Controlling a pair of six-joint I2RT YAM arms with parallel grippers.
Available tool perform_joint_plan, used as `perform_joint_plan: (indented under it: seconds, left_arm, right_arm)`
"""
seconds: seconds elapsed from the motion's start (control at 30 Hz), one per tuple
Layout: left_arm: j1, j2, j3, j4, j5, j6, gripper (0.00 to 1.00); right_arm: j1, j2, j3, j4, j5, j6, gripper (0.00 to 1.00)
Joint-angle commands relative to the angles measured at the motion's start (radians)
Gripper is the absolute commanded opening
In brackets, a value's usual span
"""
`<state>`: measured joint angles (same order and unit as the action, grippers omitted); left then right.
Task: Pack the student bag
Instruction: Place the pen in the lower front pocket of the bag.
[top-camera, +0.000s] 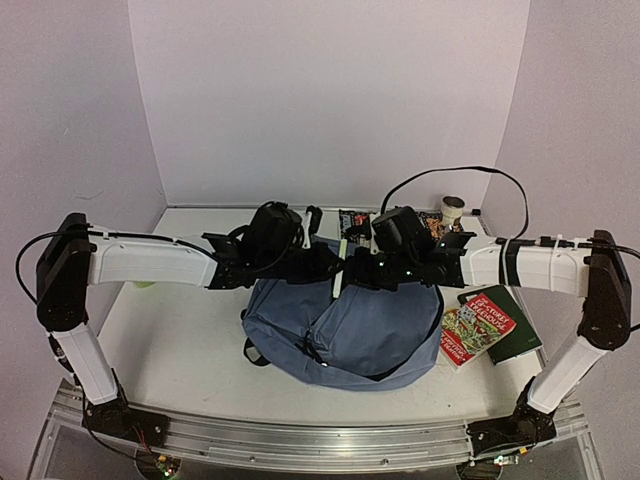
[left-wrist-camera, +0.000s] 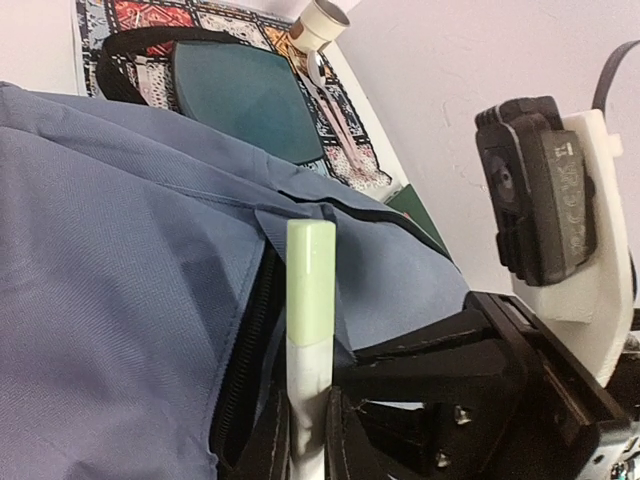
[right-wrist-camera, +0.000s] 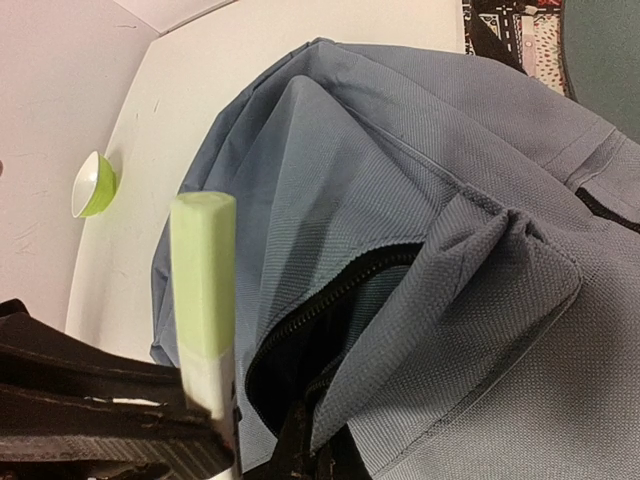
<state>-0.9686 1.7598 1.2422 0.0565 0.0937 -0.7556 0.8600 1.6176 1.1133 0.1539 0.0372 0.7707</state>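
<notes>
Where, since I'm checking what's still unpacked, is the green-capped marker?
In the left wrist view, the green-capped marker is gripped in the left tool, at the scene's centre, its cap right beside the open zipper of the student bag.

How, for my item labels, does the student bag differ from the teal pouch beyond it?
The student bag is slate-blue; the teal pouch is dark teal. The bag is far bigger than the pouch. The bag bulges, one zip gaping open; the pouch lies flat on a patterned sheet. Both are plain-coloured.
</notes>
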Motion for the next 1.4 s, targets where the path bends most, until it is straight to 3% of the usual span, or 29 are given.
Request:
perform_joint_plan:
  seconds: [0.0, 0.23, 0.5, 0.87, 1.37]
  left_arm:
    - [-0.031, 0.018, -0.043, 0.049, -0.103, 0.049, 0.00]
    - [-0.052, 0.072, -0.057, 0.011, -0.132, 0.125, 0.00]
    - [-0.059, 0.107, 0.011, -0.205, -0.317, 0.240, 0.00]
    - [-0.058, 0.102, 0.102, -0.430, -0.547, 0.241, 0.00]
    - [-0.058, -0.036, 0.092, -0.242, -0.031, 0.249, 0.01]
  right_arm:
    - [0.012, -0.056, 0.044, 0.078, -0.003, -0.002, 0.00]
    - [0.012, -0.054, 0.064, 0.078, -0.005, -0.008, 0.00]
    - [0.012, -0.066, 0.075, 0.076, 0.000, -0.018, 0.00]
    - [0.012, -0.065, 0.083, 0.073, -0.007, -0.019, 0.00]
    - [0.013, -0.057, 0.118, 0.085, -0.060, -0.033, 0.00]
